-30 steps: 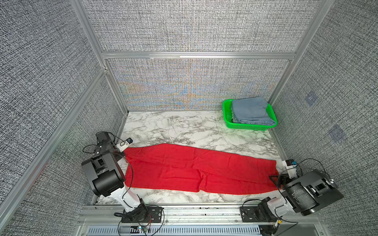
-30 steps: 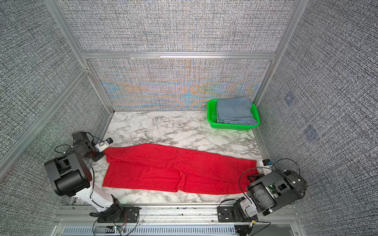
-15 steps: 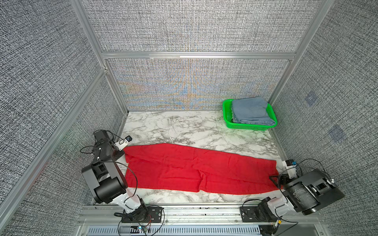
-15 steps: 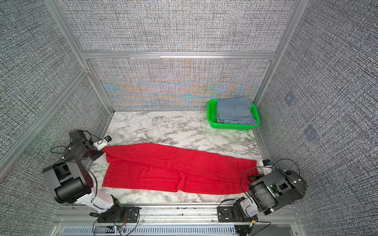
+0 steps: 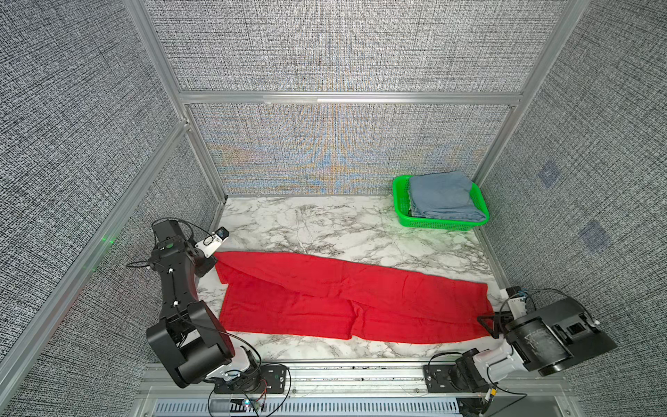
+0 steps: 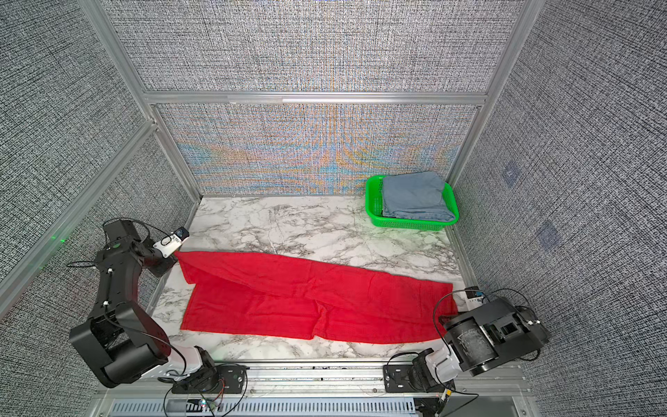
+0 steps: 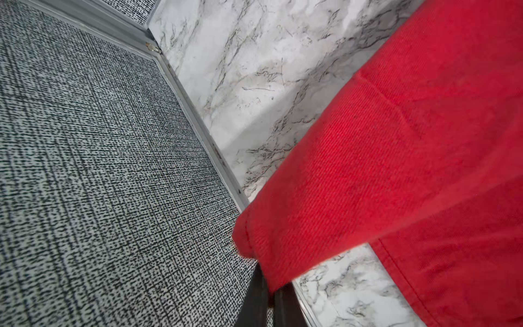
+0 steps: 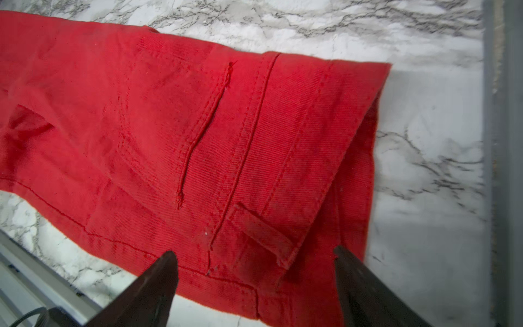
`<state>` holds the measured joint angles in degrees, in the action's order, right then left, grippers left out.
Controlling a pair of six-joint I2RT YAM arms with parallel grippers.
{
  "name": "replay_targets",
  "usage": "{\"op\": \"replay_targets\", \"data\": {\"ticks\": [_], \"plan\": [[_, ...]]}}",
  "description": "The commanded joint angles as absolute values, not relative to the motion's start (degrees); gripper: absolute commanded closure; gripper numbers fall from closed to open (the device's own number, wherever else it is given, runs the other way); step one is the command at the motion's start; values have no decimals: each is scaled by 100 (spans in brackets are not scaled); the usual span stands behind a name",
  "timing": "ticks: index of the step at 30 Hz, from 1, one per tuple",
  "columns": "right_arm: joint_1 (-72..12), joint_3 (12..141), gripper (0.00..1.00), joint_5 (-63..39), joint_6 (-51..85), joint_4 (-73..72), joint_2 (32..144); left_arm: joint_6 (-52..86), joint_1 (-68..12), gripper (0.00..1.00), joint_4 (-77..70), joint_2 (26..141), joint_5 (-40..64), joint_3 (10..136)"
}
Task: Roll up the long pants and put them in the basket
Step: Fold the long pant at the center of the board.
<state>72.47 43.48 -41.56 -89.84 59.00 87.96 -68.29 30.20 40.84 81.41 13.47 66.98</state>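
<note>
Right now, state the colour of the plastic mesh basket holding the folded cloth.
Bright green basket, clearest in a top view.

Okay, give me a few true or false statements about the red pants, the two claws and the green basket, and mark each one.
1. The left claw is shut on a corner of the pants. True.
2. The pants are rolled up. False: they lie spread out flat on the table.
3. The right claw grips the waistband. False: it is open over the waist end and grips nothing.
4. A folded blue-grey garment lies in the basket. True.
5. The basket stands on the pants. False: it stands apart from them, in the far corner of the table.
</note>
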Motion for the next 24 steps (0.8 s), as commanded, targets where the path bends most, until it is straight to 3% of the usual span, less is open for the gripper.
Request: {"op": "replay_targets", "data": {"ticks": [1,24], "plan": [[7286,4375,12,-4184,-9501,6367,9086,-6594,3032,98,4344,8064,1430,6737],[7519,4350,15,-3847,-9519,6240,9349,-6199,2953,98,4389,8095,1433,6849]]}}
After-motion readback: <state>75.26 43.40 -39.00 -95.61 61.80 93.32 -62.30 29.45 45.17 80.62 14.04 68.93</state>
